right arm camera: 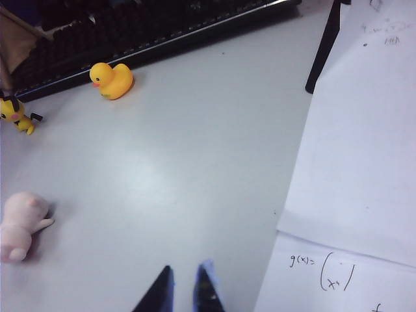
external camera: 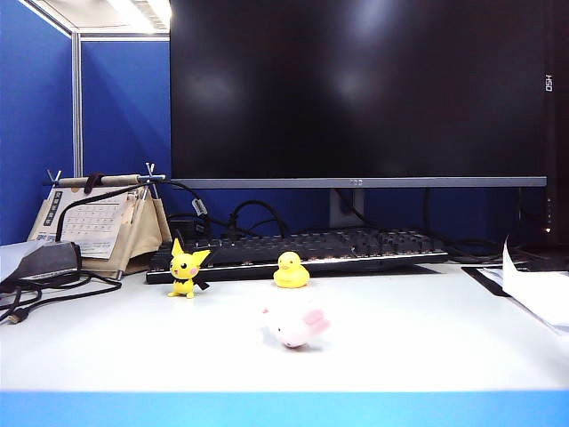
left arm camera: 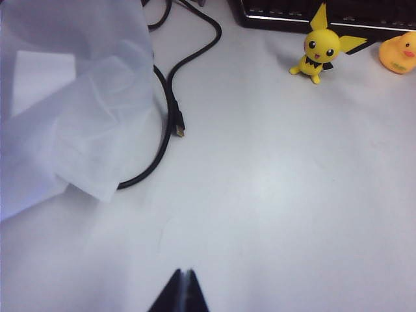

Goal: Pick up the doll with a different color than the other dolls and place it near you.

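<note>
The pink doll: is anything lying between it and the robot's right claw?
Nothing visible. In the right wrist view only bare white table separates the shut right gripper from the pink doll, which lies tipped over. The paper sheets lie on the gripper's other side.

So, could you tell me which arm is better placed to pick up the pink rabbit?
Right. The right gripper has the pink rabbit in its wrist view; the left gripper sees only the yellow dolls. Both are shut and away from it.

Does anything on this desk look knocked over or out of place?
Yes. The pale pink rabbit figurine lies tipped on its side near the desk's front edge, while the yellow rubber duck and the yellow pointy-eared figure stand upright by the black keyboard. Neither tool is touching it.
</note>
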